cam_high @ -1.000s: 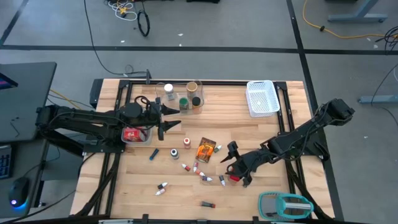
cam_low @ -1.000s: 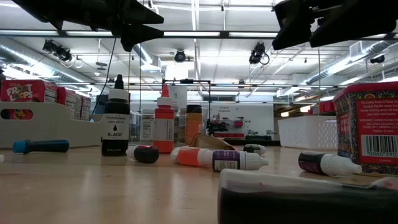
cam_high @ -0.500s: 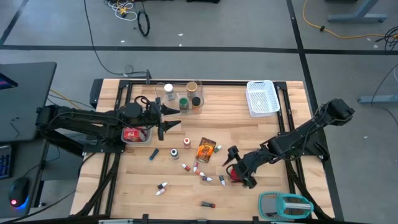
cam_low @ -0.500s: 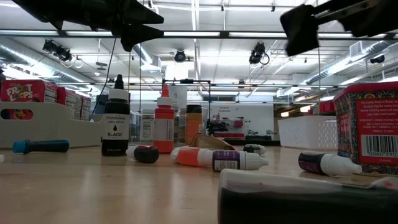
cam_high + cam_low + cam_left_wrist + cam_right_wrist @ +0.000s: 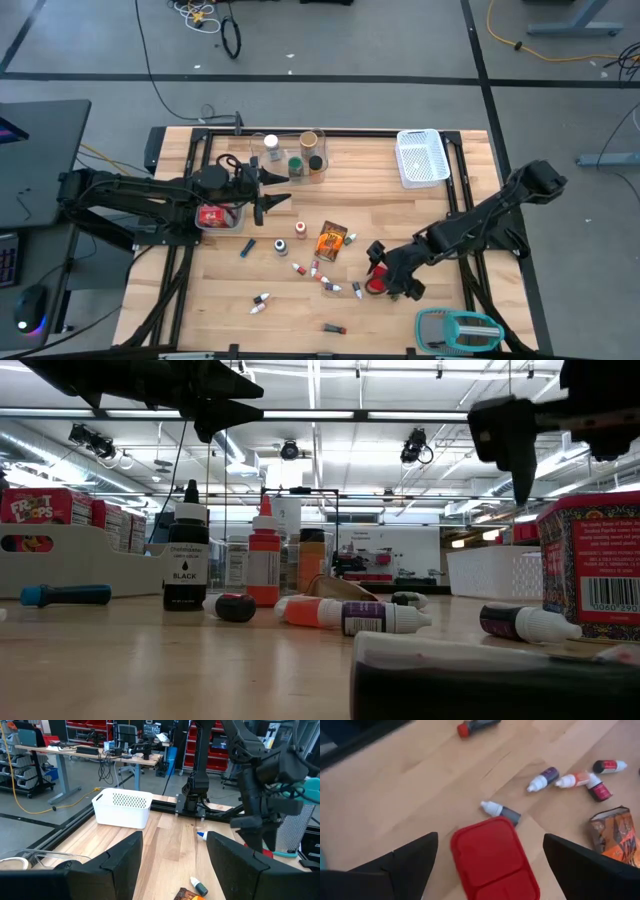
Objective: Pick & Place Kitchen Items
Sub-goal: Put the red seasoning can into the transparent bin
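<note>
A red box (image 5: 493, 858) stands on the table toward the near right, and also shows in the high view (image 5: 374, 286) and the low view (image 5: 590, 560). My right gripper (image 5: 490, 840) hangs open just above it, slanting down, one finger on either side and clear of the lid; in the low view one finger (image 5: 510, 435) is above the box. Small vials (image 5: 325, 278) and an orange packet (image 5: 331, 240) lie mid-table. My left gripper (image 5: 175, 847) waits level and open at the far left (image 5: 270, 192), with nothing between its fingers.
A clear tray with jars (image 5: 296, 155) stands at the far edge and a white mesh basket (image 5: 421, 158) at the far right. A teal-and-grey gadget (image 5: 458, 330) lies at the near right corner. A black and an orange dropper bottle (image 5: 186, 550) stand upright mid-table.
My right gripper has tipped its fingers downward and sunk toward the red box, shifting slightly toward the table's near edge. The box and the other items have stayed where they were.
</note>
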Robot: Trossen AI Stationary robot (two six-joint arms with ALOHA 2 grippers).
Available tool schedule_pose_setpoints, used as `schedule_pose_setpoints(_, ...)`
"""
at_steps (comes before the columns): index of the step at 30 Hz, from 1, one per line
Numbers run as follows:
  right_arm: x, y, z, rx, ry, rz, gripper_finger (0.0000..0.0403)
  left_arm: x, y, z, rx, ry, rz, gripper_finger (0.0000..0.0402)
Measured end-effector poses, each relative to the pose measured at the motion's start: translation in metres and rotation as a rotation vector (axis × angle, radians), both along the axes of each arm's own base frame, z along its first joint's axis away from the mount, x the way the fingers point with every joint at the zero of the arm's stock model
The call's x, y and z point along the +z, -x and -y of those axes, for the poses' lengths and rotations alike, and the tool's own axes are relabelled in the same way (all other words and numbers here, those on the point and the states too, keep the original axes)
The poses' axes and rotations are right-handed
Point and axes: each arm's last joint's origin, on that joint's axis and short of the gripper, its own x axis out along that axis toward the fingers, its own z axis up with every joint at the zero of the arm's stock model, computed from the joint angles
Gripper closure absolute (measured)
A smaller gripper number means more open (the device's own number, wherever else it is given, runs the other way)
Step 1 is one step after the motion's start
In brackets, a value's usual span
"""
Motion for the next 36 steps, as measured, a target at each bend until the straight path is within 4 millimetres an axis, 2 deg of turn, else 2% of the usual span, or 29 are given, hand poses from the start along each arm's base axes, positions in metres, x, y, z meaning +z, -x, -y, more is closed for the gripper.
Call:
schedule_pose_setpoints(7, -0.019, -0.006, 0.000, 0.002, 0.046, -0.066, 0.0032, 0.000, 0.000, 0.000, 0.000, 0.000, 0.000, 0.0170)
schedule_pose_setpoints(16, -0.027, -0.009, 0.000, 0.018, 0.073, -0.073, 0.0040, 0.000, 0.000, 0.000, 0.000, 0.000, 0.001, 0.0170)
schedule_pose_setpoints(21, -0.028, -0.010, -0.001, -0.007, 0.057, -0.082, 0.0078, 0.000, 0.000, 0.000, 0.000, 0.000, 0.000, 0.0170)
schedule_pose_setpoints(29, -0.025, -0.014, -0.002, -0.058, -0.003, -0.058, 0.0181, 0.000, 0.000, 0.000, 0.000, 0.000, 0.000, 0.0170)
schedule_pose_setpoints(36, -0.018, -0.026, 0.002, -0.263, -0.147, -0.014, 0.0187, 0.000, 0.000, 0.000, 0.000, 0.000, 0.000, 0.0170)
